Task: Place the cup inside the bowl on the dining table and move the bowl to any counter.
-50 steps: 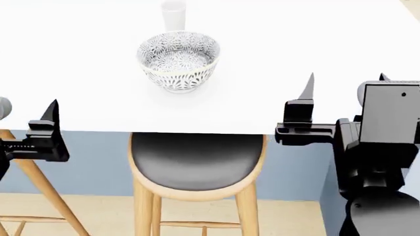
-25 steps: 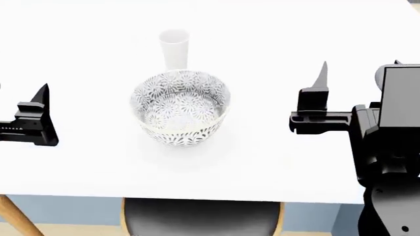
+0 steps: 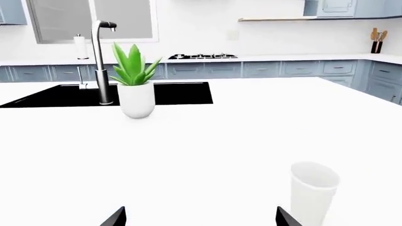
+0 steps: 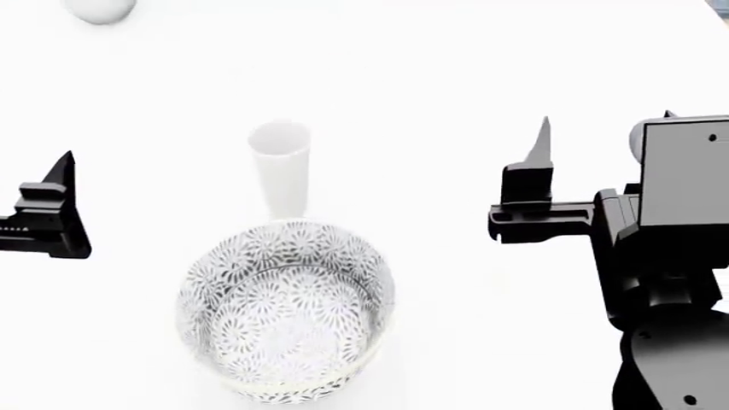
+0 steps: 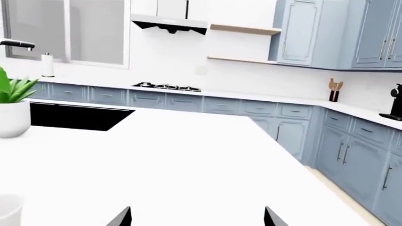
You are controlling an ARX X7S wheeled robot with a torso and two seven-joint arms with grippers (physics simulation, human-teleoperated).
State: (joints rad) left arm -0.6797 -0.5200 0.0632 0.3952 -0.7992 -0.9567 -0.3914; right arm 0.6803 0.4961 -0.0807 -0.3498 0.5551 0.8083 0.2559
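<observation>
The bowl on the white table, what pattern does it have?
The round deep bowl has a dense black-and-white floral pattern inside and out, with a pale rim; the head view shows it best.

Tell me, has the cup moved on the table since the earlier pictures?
No. The cup stands just behind the bowl, as before. Both slid down the head view together, so the camera moved.

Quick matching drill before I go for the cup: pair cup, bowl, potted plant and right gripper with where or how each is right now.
Things:
1. cup
2. bowl
3. potted plant
4. right gripper

States:
a. beside the sink faucet
b. upright, just beyond the bowl
c. open, holding nothing
d. empty, nearest the robot

Pairs: 1-b, 2-d, 3-a, 4-c
</observation>
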